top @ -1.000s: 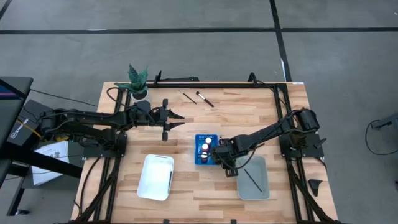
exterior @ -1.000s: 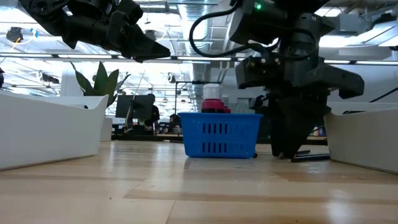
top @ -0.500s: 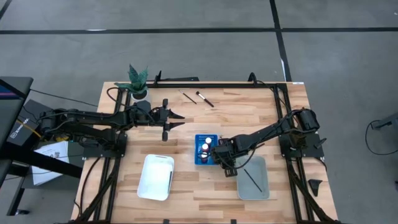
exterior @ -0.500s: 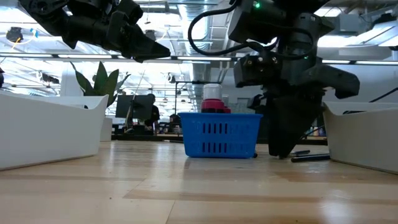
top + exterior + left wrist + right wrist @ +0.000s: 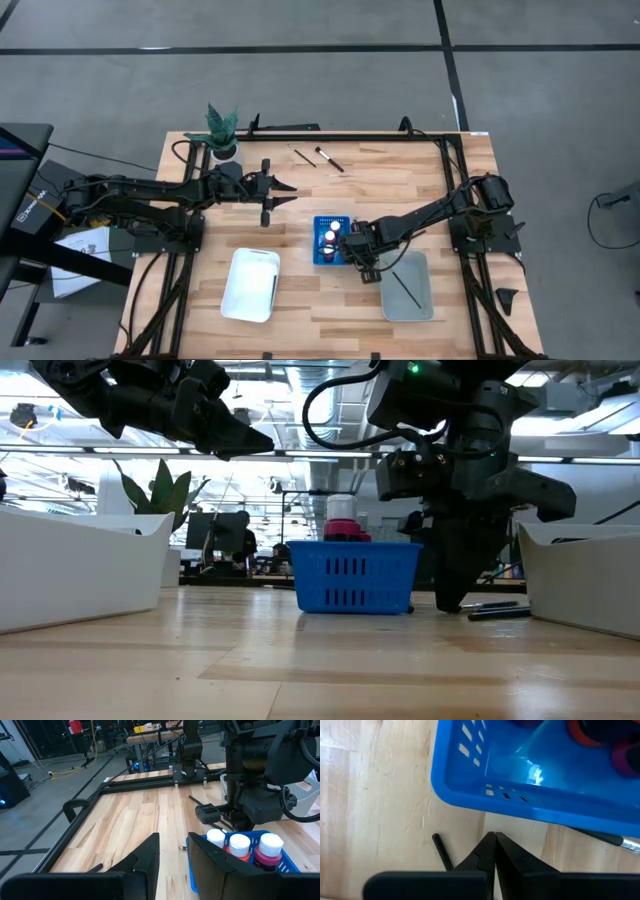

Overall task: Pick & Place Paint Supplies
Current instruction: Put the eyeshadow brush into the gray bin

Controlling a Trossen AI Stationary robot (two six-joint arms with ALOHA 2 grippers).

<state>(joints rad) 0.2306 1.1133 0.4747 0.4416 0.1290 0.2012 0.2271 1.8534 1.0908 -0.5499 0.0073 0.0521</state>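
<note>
High view takes in the pale wooden slatted table (image 5: 400,180) with both dark arms reaching over it. Near its front edge lie a white rectangular tray (image 5: 250,285) and a grey rectangular tray (image 5: 408,286); the grey one already carries one thin dark brush (image 5: 405,287), so it looks to be where brushes go. Between the trays, a little further back, stands the blue perforated plastic rack (image 5: 331,241), holding small red paint bottles with white caps (image 5: 239,845) upright so they cannot roll. Two more loose brushes (image 5: 316,156) wait near the far edge, well apart from the rest.

The right gripper (image 5: 450,595) is down at the tabletop just beside the rack, between it and the grey tray. Its jaws are pressed fully together, and the right wrist view shows a thin dark brush handle (image 5: 441,851) running in under the fingertips; whether they have truly pinched it I cannot tell. Low approach suits so flat a thing.

The left gripper (image 5: 284,193) hovers high behind the rack with its jaws narrowly parted, empty, apparently waiting.
</note>
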